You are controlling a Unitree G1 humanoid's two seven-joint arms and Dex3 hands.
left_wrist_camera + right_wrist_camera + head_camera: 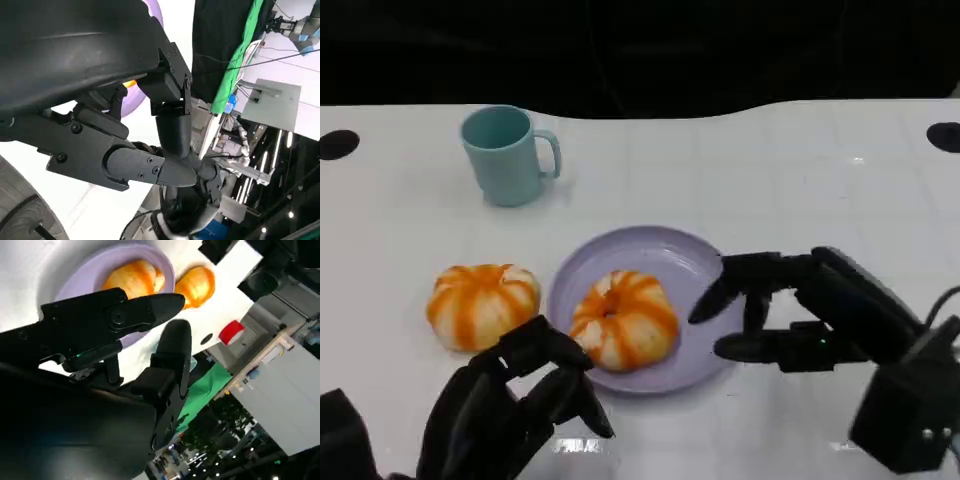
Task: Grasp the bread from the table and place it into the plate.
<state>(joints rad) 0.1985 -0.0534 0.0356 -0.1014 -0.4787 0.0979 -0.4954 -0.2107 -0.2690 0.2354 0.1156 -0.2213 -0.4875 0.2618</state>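
A round orange-and-white striped bread [624,318] lies in the lilac plate [665,258], toward its near left side; the right wrist view shows that bread [134,278] in the plate [80,276] too. A second striped bread [482,303] sits on the white table left of the plate, also seen as a bread [196,286] past the rim. My right hand [782,310] hovers open over the plate's right edge, fingers apart and holding nothing. My left hand [510,405] hangs near the front edge, below the plate, fingers loosely curled, nothing in it.
A teal mug [507,155] stands at the back left, handle to the right. Dark round holes [338,144] mark the table's far corners. The table's far edge meets a black backdrop.
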